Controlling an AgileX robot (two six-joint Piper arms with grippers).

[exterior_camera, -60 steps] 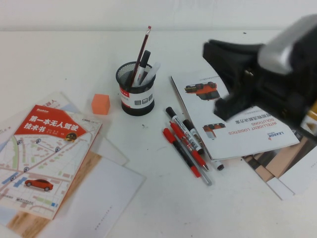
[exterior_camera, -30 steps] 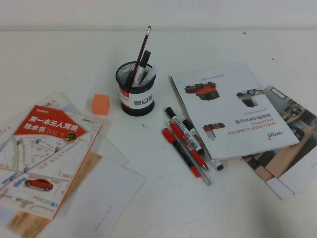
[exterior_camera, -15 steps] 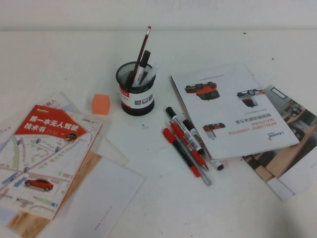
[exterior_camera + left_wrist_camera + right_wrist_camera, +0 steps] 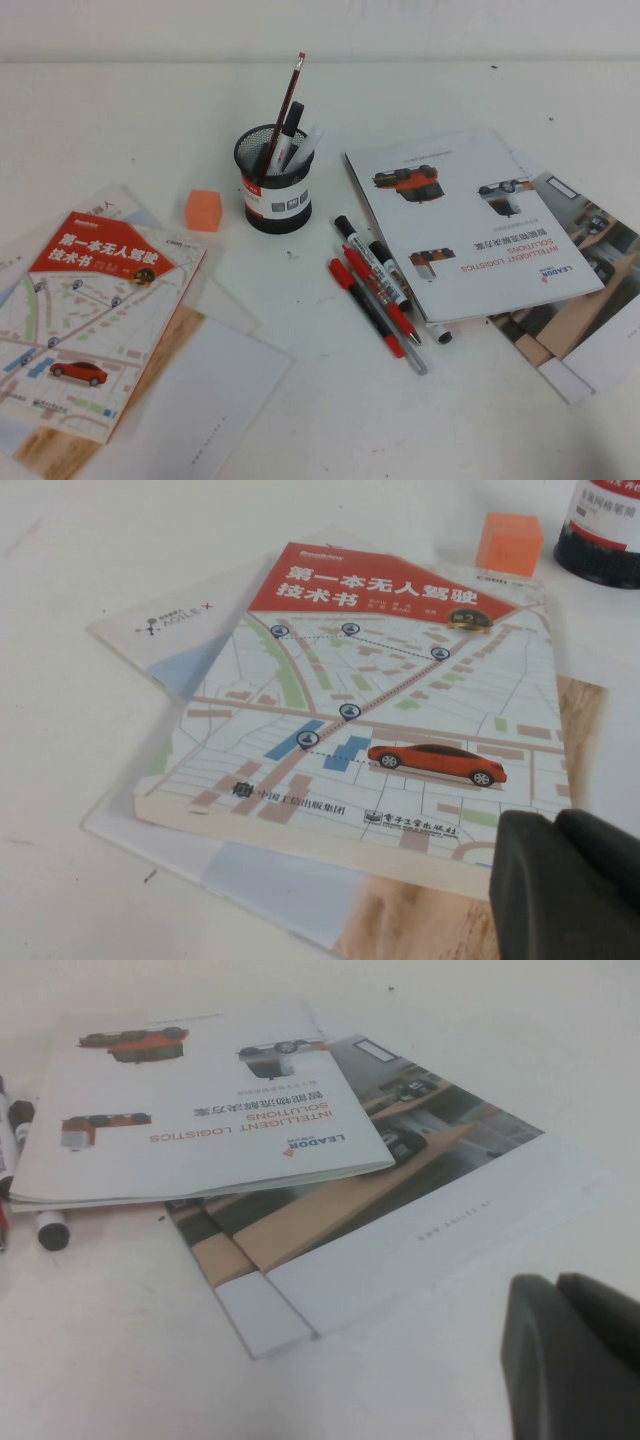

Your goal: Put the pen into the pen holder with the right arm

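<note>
The pen (image 4: pixel 291 96), a thin dark-red stick with a red tip, stands tilted in the pen holder (image 4: pixel 273 190), a black mesh cup with a white label, and rises well above its rim among other markers. Neither arm shows in the high view. In the right wrist view my right gripper (image 4: pixel 556 1285) is shut and empty, low over the bare table beside a stack of brochures (image 4: pixel 330 1210). My left gripper (image 4: pixel 556 822) is shut and empty, hovering by the corner of the map book (image 4: pixel 380 700); the holder's base (image 4: pixel 605 550) is far beyond it.
Red pens and black-capped markers (image 4: pixel 375 290) lie loose between the holder and the white brochure (image 4: pixel 470 220). An orange cube (image 4: pixel 202 210) sits left of the holder. The map book (image 4: pixel 90 310) and loose sheets cover the front left.
The right arm, which filled the right side of the high view two seconds ago, has withdrawn out of it. Over the last second nothing on the table has moved.
</note>
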